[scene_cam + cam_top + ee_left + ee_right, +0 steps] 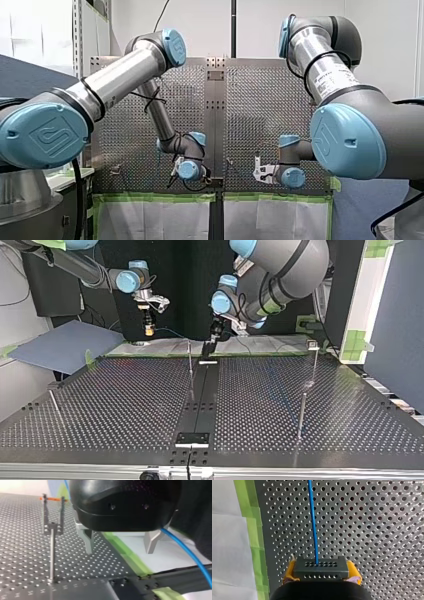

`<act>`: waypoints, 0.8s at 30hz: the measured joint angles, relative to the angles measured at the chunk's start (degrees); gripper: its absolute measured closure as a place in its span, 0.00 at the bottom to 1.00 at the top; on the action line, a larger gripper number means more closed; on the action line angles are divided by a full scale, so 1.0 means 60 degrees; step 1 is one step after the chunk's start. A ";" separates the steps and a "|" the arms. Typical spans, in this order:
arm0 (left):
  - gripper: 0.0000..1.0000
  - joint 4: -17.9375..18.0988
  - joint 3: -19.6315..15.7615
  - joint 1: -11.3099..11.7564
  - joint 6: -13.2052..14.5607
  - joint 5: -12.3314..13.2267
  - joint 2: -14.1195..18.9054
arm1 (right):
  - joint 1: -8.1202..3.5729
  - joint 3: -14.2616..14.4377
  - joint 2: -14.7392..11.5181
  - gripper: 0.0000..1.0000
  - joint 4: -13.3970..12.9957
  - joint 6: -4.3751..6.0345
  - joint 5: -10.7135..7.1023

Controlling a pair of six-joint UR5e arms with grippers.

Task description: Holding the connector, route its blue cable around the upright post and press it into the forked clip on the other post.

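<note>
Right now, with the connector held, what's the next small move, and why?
Probably carry the connector, clamped in my right hand, out over the perforated table to start the wrap. The blue cable leaves it straight, then bends farther along, and the forked clip beside my open left hand holds no cable.
</note>
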 joint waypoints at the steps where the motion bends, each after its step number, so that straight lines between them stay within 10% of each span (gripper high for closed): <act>1: 0.00 0.0093 0.0006 -0.0044 -0.0099 -0.0077 -0.0001 | 0.0000 0.0000 0.0000 1.00 -0.0015 -0.0003 -0.0008; 11: 0.00 0.0755 0.0013 -0.0328 -0.0867 -0.0737 -0.0008 | 0.0004 0.0000 -0.0008 1.00 -0.0124 -0.0166 -0.0645; 24: 0.00 0.0862 0.0007 -0.0734 -0.1877 -0.0560 -0.0010 | -0.0055 0.0001 -0.0012 1.00 -0.0192 -0.0180 -0.1521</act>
